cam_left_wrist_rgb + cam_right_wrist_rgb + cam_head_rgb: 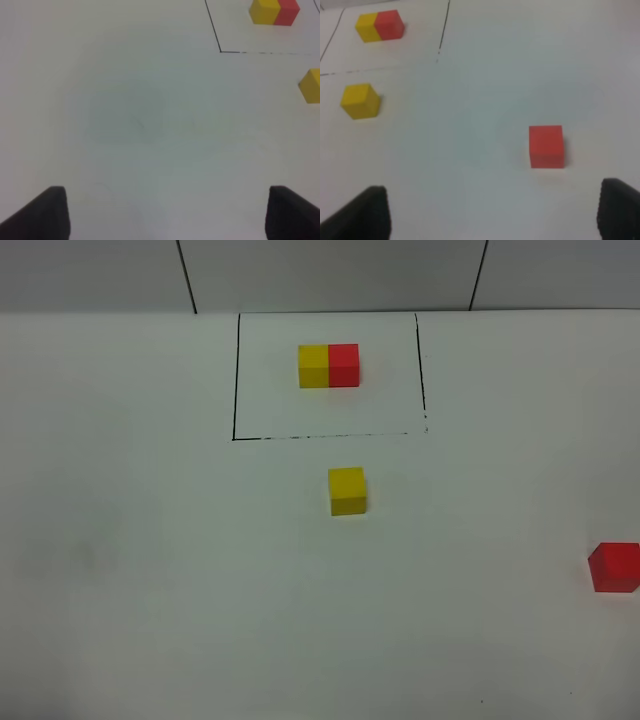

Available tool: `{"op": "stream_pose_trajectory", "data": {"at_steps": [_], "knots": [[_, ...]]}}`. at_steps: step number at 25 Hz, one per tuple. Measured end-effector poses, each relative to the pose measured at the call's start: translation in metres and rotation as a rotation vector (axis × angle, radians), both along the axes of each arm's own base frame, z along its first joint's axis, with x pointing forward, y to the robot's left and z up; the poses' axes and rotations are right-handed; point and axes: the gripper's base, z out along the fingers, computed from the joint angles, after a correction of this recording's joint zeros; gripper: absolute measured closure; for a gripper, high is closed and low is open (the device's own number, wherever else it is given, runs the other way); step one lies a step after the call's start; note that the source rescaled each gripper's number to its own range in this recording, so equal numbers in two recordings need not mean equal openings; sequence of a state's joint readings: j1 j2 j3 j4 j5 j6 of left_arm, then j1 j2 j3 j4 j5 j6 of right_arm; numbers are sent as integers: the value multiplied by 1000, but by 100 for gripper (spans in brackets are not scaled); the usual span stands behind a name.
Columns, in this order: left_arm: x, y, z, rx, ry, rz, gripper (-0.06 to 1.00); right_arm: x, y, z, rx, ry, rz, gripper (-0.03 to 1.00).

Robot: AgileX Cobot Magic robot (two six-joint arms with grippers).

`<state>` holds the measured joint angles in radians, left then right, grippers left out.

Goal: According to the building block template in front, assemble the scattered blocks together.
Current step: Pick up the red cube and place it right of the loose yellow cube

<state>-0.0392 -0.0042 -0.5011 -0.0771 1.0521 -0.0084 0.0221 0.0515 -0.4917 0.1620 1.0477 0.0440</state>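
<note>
The template, a yellow block point(313, 366) joined to a red block point(344, 365), sits inside a black-outlined rectangle point(236, 380) at the back of the white table. A loose yellow block point(347, 490) lies in front of the rectangle. A loose red block point(614, 567) lies at the right edge of the high view. My left gripper point(165, 212) is open and empty, well away from the yellow block point(311, 85). My right gripper point(492, 212) is open and empty, with the red block point(546, 146) just ahead of it and the yellow block point(360, 101) farther off. Neither gripper shows in the high view.
The white table point(150, 570) runs back to a grey panelled wall point(330, 275). The template also shows in the left wrist view point(274, 11) and in the right wrist view point(379, 26).
</note>
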Motion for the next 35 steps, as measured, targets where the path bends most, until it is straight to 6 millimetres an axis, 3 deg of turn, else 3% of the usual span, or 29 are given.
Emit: {"op": "stream_pose_trajectory", "data": {"at_steps": [4, 10, 14, 20, 28, 35], "knots": [[0, 0, 0, 0, 0, 0, 14, 29, 0, 2, -7, 148, -2, 4], [0, 0, 0, 0, 0, 0, 14, 96, 0, 3, -29, 297, -15, 4], [0, 0, 0, 0, 0, 0, 14, 144, 0, -17, -40, 439, -22, 4], [0, 0, 0, 0, 0, 0, 14, 203, 0, -65, -101, 671, 26, 4], [0, 0, 0, 0, 0, 0, 14, 232, 0, -106, -133, 802, 61, 4], [0, 0, 0, 0, 0, 0, 14, 242, -2, -118, -175, 806, 73, 4]]}}
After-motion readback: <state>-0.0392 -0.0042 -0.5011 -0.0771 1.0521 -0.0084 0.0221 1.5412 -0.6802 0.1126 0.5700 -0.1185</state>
